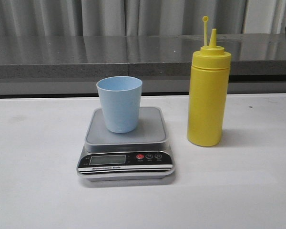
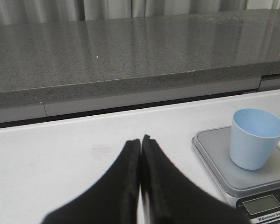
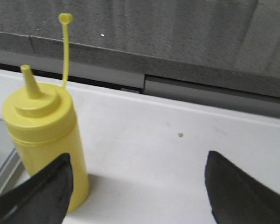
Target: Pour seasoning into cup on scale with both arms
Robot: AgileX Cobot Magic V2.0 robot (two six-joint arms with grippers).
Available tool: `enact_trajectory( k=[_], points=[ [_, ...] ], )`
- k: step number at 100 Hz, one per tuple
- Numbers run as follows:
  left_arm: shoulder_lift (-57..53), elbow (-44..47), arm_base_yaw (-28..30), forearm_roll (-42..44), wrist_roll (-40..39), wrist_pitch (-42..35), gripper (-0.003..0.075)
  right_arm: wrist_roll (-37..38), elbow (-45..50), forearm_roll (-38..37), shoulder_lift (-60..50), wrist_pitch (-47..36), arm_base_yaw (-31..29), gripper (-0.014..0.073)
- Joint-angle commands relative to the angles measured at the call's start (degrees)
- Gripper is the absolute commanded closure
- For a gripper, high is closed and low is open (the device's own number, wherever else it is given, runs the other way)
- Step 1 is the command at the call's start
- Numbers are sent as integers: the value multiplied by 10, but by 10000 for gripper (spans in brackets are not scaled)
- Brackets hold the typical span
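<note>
Left wrist view: left gripper jaws pressed together, empty, above the white counter, apart from the cup standing on the scale. Right wrist view: right gripper jaws spread wide, empty; seasoning bottle upright beside one finger.

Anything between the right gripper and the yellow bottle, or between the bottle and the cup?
Nothing visible. In the right wrist view the right gripper is open, with the seasoning bottle just past one finger and the scale's edge beside it and bare table elsewhere. From the front, an empty gap separates the bottle from the cup on the scale.
</note>
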Motion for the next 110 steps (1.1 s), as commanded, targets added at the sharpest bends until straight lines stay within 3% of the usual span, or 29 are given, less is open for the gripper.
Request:
enact_trajectory(
  k=[1, 32, 58, 110],
  points=[
    [3, -16, 1, -1, -5, -48, 738, 0, 5, -6, 17, -108, 17, 11],
    [3, -16, 1, -1, -5, -48, 738, 0, 57, -13, 115, -292, 46, 11],
    [3, -16, 1, -1, -5, -48, 738, 13, 59, -54, 199, -398, 46, 11],
    [3, -16, 1, -1, -5, -48, 738, 16, 57, -68, 320, -510, 46, 11]
  ],
)
